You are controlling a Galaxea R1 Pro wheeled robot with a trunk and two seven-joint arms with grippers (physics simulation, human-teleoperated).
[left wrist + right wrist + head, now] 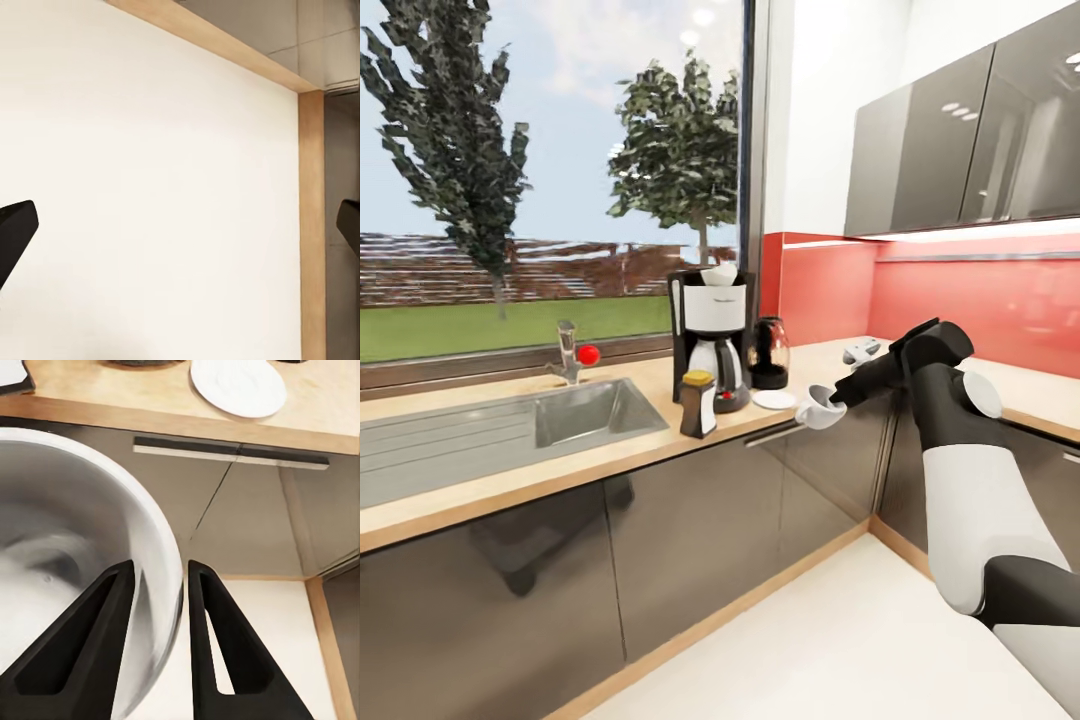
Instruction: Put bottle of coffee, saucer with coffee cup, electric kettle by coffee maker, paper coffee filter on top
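I have the right gripper (838,398) clamped on the coffee cup (818,410), one finger inside the rim and one outside, as the right wrist view shows with the cup's wall (161,585) pinched between the two black fingers (97,637). The cup's bowl looks empty. It hangs just off the front edge of the kitchen countertop (510,480), tilted, near the saucer (774,400), which lies bare on the worktop; from the wrist I see the saucer (238,386) just beyond the counter's edge.

The coffee maker (712,335) stands on the counter with the paper coffee filter (720,273) on its top and its pale carafe in place. The bottle of coffee (698,403) stands just in front of it, the electric kettle (769,352) just beside it; I cannot tell what they hold. The sink (575,412) basin is empty.

My left gripper (180,232) points at pale floor, fingertips (15,232) spread wide apart with nothing between them.
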